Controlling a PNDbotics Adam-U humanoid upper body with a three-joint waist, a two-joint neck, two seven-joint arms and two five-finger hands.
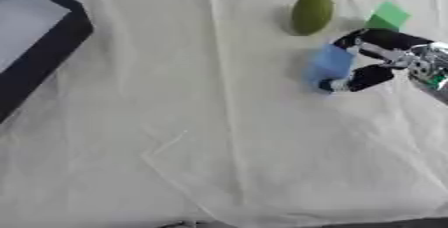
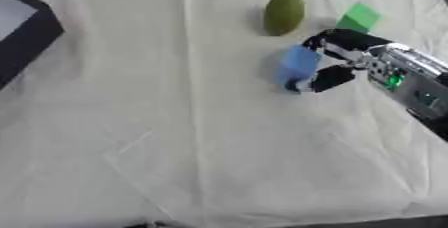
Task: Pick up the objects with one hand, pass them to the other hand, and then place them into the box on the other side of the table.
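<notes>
A blue block [image 1: 331, 64] sits on the white cloth at centre right, and my right hand [image 2: 346, 59] has its fingers and thumb curled around it from the right. An olive-green oval fruit [image 1: 311, 13] lies just behind the block. A small green block [image 1: 386, 16] rests to the right of the fruit, close behind my right hand. The black-rimmed box [image 1: 48, 47] stands at the far left edge. My left hand shows in neither view.
A wrinkled white cloth [image 1: 201, 137] covers the table, with a crease running down its middle. The table's front edge shows dark at the bottom right.
</notes>
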